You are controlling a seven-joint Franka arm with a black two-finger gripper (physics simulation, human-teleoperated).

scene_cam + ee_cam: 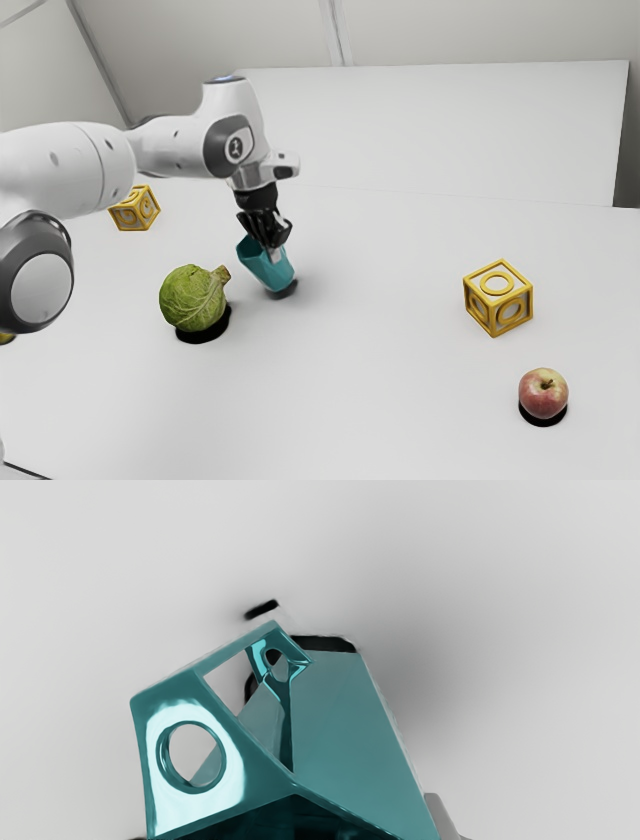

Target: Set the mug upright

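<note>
While the mug [272, 274] was off the flat part of the table [380, 400] on at least one side, its open top pointed up and toward the exterior view's left, so it was leaning and not upright. Its bottom was low, close to the table, but I could not tell if an edge of it touched. The gripper [272, 251] was right over the mug, with its fingers [441, 816] looking closed on it, one at each side. In the wrist view the handle [234, 762] stuck out from the mug's wall.

So the job looked partly done: the mug seemed to be held, and its mouth was higher than its bottom. What was left, as I judged it, was to tip it straight, get the whole bottom flat on the table, and then let go. If the fingers had let go while it leaned, it might have fallen over. The cabbage [194, 299] sat near the mug, and the apple [543, 393] was well apart from it.
</note>
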